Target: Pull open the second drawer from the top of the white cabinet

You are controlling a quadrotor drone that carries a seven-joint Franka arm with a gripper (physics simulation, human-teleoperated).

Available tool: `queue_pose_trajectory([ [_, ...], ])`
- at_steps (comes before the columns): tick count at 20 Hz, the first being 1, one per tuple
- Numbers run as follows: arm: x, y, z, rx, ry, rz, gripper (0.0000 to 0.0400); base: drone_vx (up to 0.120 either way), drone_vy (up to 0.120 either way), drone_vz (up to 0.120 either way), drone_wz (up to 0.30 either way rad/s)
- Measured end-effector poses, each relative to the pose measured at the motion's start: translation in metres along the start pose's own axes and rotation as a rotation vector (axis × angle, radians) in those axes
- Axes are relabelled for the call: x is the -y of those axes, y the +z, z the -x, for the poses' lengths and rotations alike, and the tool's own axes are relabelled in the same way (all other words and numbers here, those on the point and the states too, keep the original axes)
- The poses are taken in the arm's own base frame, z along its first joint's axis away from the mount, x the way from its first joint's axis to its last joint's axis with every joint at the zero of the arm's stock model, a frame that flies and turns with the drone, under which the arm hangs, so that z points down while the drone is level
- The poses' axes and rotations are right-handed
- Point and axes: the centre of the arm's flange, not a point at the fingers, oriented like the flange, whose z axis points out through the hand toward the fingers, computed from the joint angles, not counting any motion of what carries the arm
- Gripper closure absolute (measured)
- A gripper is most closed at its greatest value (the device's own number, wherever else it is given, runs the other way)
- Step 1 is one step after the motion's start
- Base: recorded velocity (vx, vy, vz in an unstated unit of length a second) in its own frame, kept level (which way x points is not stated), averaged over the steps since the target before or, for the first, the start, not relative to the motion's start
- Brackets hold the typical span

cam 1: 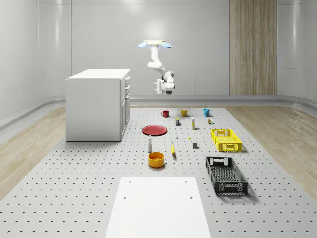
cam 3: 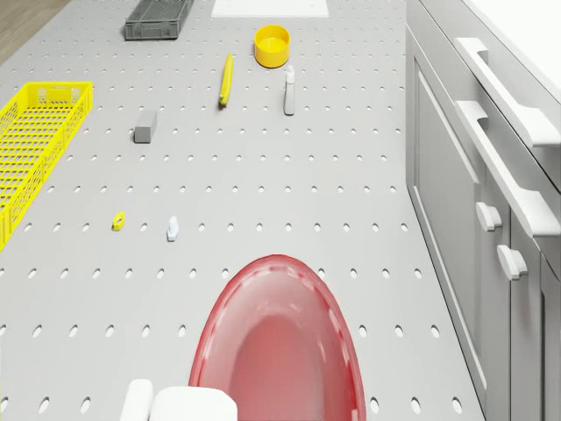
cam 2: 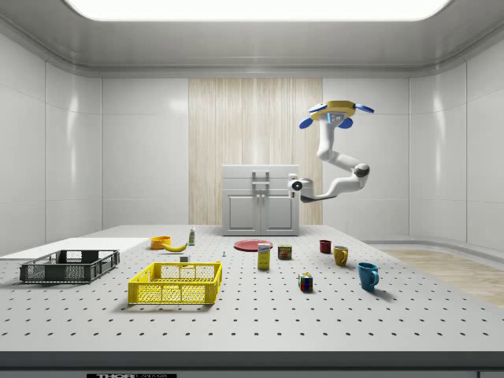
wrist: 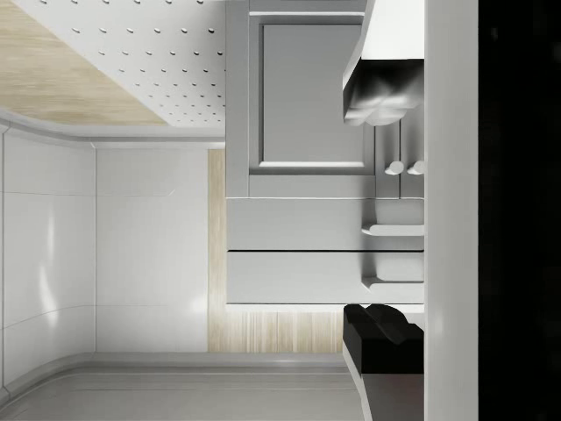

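Second drawer (wrist: 298,223) closed; tool (wrist: 379,210) fingers spread, near front; drone (cam 1: 155,44) hovering beside white cabinet (cam 1: 96,106)

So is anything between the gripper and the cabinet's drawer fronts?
No. In the whole-scene view, only open air separates the gripper from the white cabinet; the drone hovers beside it, above the red plate.

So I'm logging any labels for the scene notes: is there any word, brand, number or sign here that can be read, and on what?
None can be read.
Can beside the red plate: printed label, too small to read.
Second, darker can: label too small to read.
Strip on the floor's near edge in the side view: marks cut off, unreadable.
White cabinet: no lettering.
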Motion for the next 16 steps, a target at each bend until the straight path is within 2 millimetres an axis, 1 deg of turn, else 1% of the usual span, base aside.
queue_pose_trajectory([
  [5,0.0000,0.0000,0.0000,0.000,0.000,0.000,0.0100,0.120,-0.120,0.000,0.000],
  [6,0.0000,0.0000,0.0000,0.000,0.000,0.000,0.0100,0.120,-0.040,0.000,0.000],
  [16,0.0000,0.0000,0.0000,0.000,0.000,0.000,0.0100,0.120,0.000,0.000,0.000],
])
